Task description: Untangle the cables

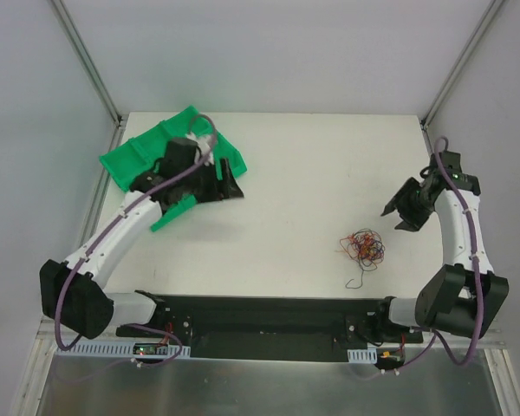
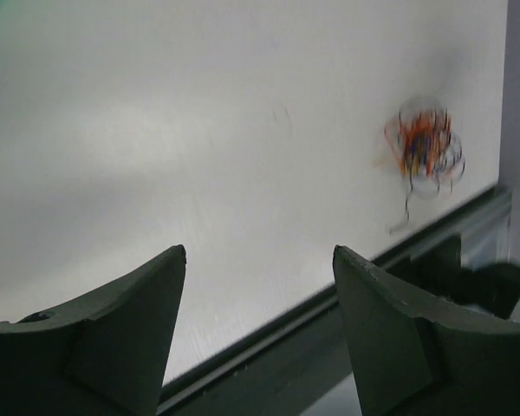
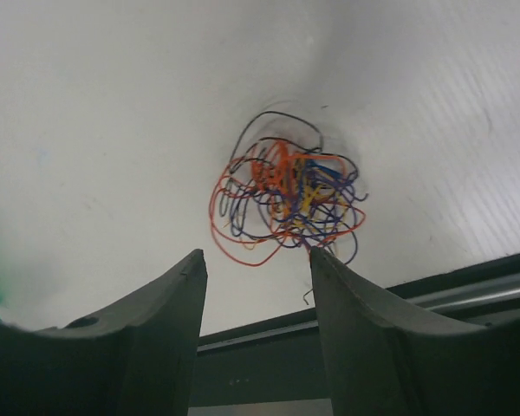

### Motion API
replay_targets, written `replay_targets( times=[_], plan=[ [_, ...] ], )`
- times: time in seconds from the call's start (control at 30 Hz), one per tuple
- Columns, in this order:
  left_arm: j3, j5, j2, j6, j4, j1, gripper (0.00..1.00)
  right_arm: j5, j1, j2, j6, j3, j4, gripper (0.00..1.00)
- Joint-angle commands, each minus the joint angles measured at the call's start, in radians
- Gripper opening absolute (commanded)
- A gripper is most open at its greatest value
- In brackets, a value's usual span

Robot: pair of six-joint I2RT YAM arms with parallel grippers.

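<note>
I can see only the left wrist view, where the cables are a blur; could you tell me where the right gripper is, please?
Observer: The right gripper hovers open just right of the cables, apart from them.
Operator: Is it one clump?
Observer: Yes. The right wrist view shows one tangle of red, orange, blue, yellow and black wires.
Operator: And where is my left gripper?
Observer: The left gripper is open at the right end of the green tray, far left of the cables.

The cables (image 1: 365,249) lie on bare white surface (image 1: 303,173), free on every side. Open surface lies between them and the right hand (image 1: 402,215). The green tray (image 1: 126,160) stands well apart, far left.
</note>
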Motion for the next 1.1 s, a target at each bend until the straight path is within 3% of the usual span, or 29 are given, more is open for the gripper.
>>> replay_targets(
  times=[0.0, 0.07, 0.17, 0.3, 0.5, 0.67, 0.87, 1.07],
  plan=[
    [-0.134, 0.113, -0.044, 0.089, -0.019, -0.238, 0.68, 0.009, -0.080, -0.020, 0.010, -0.102, -0.055, 0.54],
    [-0.154, 0.110, -0.063, 0.121, -0.019, -0.307, 0.68, -0.037, -0.082, -0.014, 0.022, -0.205, 0.017, 0.54],
    [-0.153, 0.101, -0.087, 0.140, -0.033, -0.317, 0.68, -0.089, -0.042, 0.040, -0.012, -0.293, 0.140, 0.53],
    [-0.141, 0.120, -0.080, 0.143, -0.036, -0.317, 0.68, -0.212, 0.076, 0.190, -0.023, -0.256, 0.177, 0.50],
    [-0.099, 0.137, -0.002, 0.113, -0.032, -0.317, 0.68, -0.296, 0.386, 0.290, 0.100, -0.170, 0.291, 0.49],
    [-0.011, 0.192, 0.144, 0.065, 0.000, -0.317, 0.66, -0.344, 0.486, 0.284, 0.157, -0.144, 0.332, 0.49],
    [0.155, 0.261, 0.383, 0.036, 0.059, -0.317, 0.66, -0.280, 0.448, 0.189, 0.044, -0.107, 0.162, 0.54],
    [0.377, 0.317, 0.649, -0.019, 0.135, -0.340, 0.62, -0.295, 0.360, 0.107, 0.034, -0.102, 0.110, 0.56]
  ],
)
